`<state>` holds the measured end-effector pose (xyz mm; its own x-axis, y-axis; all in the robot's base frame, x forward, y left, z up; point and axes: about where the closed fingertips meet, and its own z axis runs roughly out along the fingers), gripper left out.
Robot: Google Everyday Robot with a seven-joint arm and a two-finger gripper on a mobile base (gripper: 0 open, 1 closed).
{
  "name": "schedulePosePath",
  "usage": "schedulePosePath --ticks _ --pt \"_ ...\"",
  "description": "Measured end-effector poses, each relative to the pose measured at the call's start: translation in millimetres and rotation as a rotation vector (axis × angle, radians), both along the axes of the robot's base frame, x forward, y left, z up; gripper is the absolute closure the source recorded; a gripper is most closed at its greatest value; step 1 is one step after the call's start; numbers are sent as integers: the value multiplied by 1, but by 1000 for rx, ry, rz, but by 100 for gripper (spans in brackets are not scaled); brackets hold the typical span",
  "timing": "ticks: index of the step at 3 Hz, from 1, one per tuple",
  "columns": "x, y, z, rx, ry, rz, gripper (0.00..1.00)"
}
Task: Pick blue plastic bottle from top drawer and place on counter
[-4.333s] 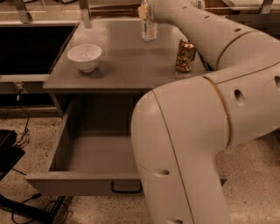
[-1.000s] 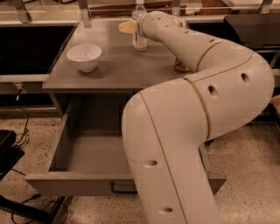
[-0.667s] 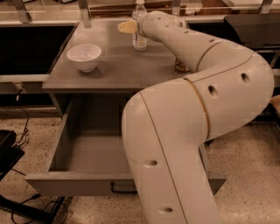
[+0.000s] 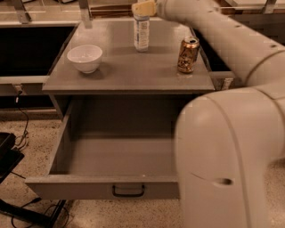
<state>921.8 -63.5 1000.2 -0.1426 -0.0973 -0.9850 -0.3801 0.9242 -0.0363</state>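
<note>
Blue plastic bottle (image 4: 141,33) stands upright on the bench (image 4: 129,71), near its far edge at about mid-width. Claw (image 4: 143,8) sits at the bottle's cap, not holding the bottle; whether it is open or closed cannot be told. White bowl (image 4: 84,58) is on the bench's left part, gold-brown can (image 4: 188,55) close to its right edge, with open bench surface between them along the front edge. Top drawer (image 4: 89,188) is pulled out below the bench front, and the arm (image 4: 227,147) covers its right end.

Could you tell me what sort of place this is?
Probably a lab or workshop: a grey metal counter with open top drawer, loose cables on speckled floor. The gripper hangs over the blue plastic bottle standing there.
</note>
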Motion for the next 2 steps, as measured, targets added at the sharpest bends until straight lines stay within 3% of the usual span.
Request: schedulePosePath --ticks 1,2 --pt "-44 -49 69 -9 -73 87 0" --pt "-89 -82 93 -78 -92 184 0"
